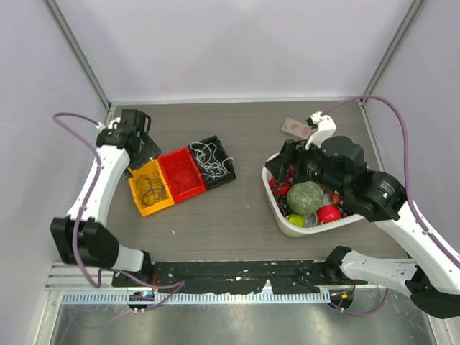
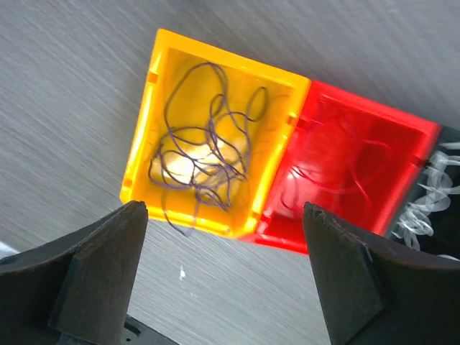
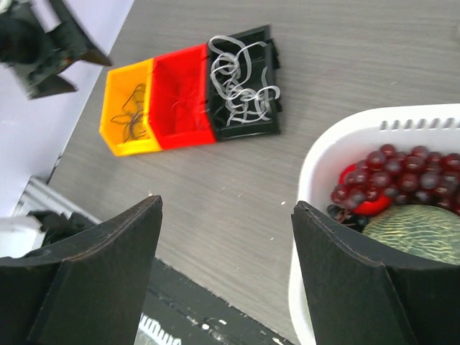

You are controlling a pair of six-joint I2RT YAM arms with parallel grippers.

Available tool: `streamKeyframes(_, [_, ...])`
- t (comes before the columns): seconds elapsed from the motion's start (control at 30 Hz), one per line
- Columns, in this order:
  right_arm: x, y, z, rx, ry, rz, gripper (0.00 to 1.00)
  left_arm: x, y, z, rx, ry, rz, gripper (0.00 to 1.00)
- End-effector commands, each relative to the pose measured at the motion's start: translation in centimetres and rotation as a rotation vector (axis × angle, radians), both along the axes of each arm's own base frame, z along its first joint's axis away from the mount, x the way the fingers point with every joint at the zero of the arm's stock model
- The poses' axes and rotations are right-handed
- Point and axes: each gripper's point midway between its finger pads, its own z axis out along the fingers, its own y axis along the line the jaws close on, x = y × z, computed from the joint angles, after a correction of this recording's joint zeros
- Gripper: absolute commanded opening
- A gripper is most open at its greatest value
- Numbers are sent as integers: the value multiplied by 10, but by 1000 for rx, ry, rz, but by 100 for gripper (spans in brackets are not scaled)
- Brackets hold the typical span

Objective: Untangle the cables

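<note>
The cables lie apart in three joined bins. A dark purple cable [image 2: 205,147] coils in the yellow bin [image 2: 140,144], a thin red cable [image 2: 352,176] lies in the red bin [image 2: 402,129], and a white cable [image 3: 241,79] fills the black bin [image 3: 269,39]. The row of bins sits left of centre in the top view, with the purple cable [image 1: 151,188] and the white cable [image 1: 210,159] showing. My left gripper [image 2: 224,215] is open and empty, hovering just beside the yellow bin's edge [image 1: 144,152]. My right gripper [image 3: 226,208] is open and empty, over the white basket's left rim [image 1: 282,171].
A white basket [image 1: 287,221] on the right holds a green melon [image 1: 305,198], dark red grapes [image 3: 402,172] and other toy fruit. A small pink and white box [image 1: 293,128] lies behind it. A black rail [image 1: 237,272] runs along the near edge.
</note>
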Motion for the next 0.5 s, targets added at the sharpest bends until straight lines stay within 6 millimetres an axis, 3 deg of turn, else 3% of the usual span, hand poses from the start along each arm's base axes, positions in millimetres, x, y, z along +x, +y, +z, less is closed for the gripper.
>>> streamKeyframes(0.0, [14, -45, 43, -9, -152, -205, 79, -9, -28, 52, -169, -188, -60, 95])
streamKeyframes(0.13, [16, -81, 60, -52, -227, -338, 85, -10, -76, 97, -411, -375, -235, 100])
streamKeyframes(0.27, [5, -131, 95, -139, -360, -449, 94, -20, -132, 171, -622, -650, -447, 100])
streamKeyframes(0.47, [-28, -188, 168, -24, -496, -587, 94, -54, -167, 276, -689, -936, -656, 100])
